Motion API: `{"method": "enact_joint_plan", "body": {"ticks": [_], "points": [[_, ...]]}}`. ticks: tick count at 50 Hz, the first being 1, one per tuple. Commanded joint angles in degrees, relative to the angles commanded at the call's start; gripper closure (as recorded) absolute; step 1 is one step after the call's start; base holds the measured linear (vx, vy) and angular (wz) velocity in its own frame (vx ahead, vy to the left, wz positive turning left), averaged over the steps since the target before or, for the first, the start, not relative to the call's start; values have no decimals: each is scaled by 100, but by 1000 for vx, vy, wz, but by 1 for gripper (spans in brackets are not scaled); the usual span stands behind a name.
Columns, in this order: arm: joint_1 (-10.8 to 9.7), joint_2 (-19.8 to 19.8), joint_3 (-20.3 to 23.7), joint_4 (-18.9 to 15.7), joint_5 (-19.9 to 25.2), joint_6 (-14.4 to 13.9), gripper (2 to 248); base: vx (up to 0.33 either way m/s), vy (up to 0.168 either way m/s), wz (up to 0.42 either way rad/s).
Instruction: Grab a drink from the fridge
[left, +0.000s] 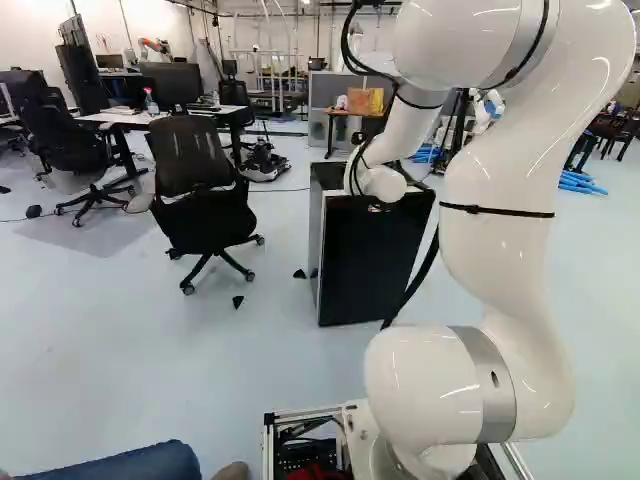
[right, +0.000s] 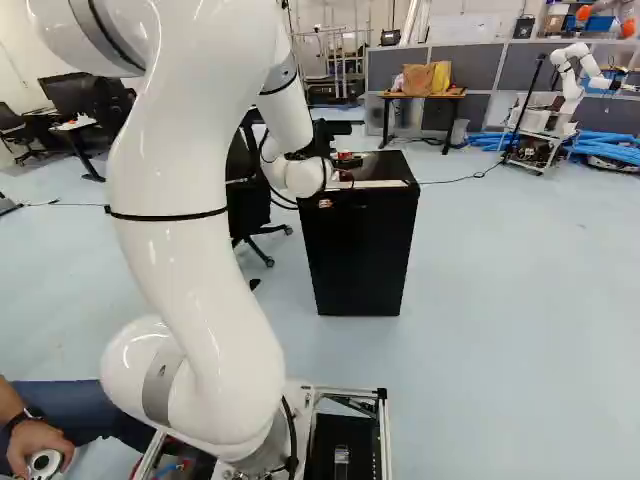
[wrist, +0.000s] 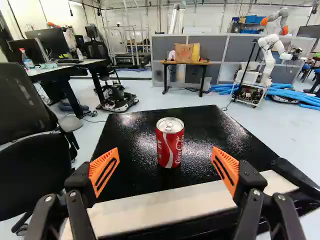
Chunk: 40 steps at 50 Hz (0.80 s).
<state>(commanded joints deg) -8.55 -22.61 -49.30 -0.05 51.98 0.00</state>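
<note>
In the right base view the gripper is at the near upper edge of the small black fridge, partly hidden by the wrist. The same fridge stands behind the arm in the left base view, its door side dark. Seen from the wrist, the gripper is open, its orange pads wide apart. A red drink can stands upright on the fridge's glossy black top, centred between the two fingers and slightly ahead of them, touching neither. The fridge's inside cannot be seen.
An office chair stands close beside the fridge, with desks beyond. Farther back are a small table with bags and another robot near blue tubes. A person's leg and hand are close beside the base.
</note>
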Motion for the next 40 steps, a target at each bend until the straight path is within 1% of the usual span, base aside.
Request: {"method": "enact_joint_plan", "body": {"ticks": [8,40], "points": [[1,-63,-22,0,130,0,3,0,0,0],[8,-132,-108,0,130,0,3,0,0,0]]}}
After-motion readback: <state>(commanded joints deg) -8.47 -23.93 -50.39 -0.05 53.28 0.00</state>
